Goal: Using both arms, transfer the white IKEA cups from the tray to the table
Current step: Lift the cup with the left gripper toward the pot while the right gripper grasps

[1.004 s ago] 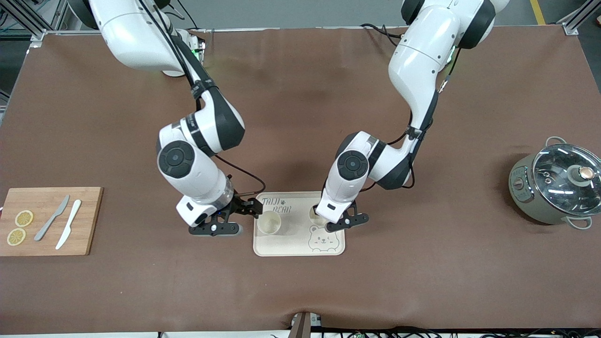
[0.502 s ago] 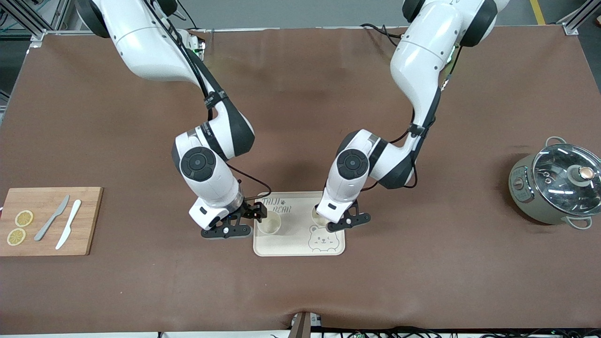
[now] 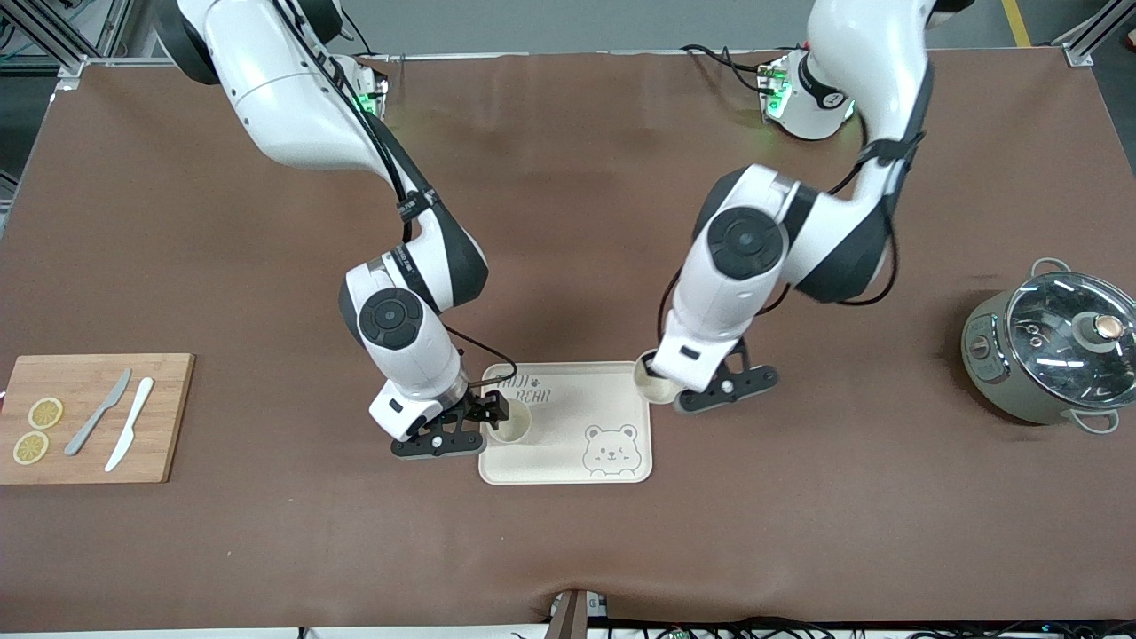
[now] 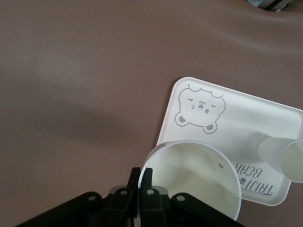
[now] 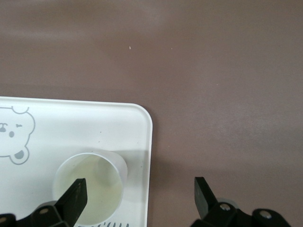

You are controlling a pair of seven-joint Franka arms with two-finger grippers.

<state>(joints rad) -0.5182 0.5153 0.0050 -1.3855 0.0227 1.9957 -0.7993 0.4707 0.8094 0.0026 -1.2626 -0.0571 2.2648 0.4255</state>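
Mostly left gripper (image 4: pixel 141 182) hides lifted cup (image 3: pixel 655 384), tray (image 3: pixel 568 461) text cut off

Left tool (image 3: pixel 667 392) up in the air, pinched shut on the rim of a cup (image 3: pixel 653 383), while the right tool (image 3: pixel 486 424) sits low with its fingers (image 5: pixel 75 197) spread wide

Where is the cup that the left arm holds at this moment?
In the front view, the cup is pinched by its rim in the left tool, lifted over the bear tray's edge toward the left arm's end.
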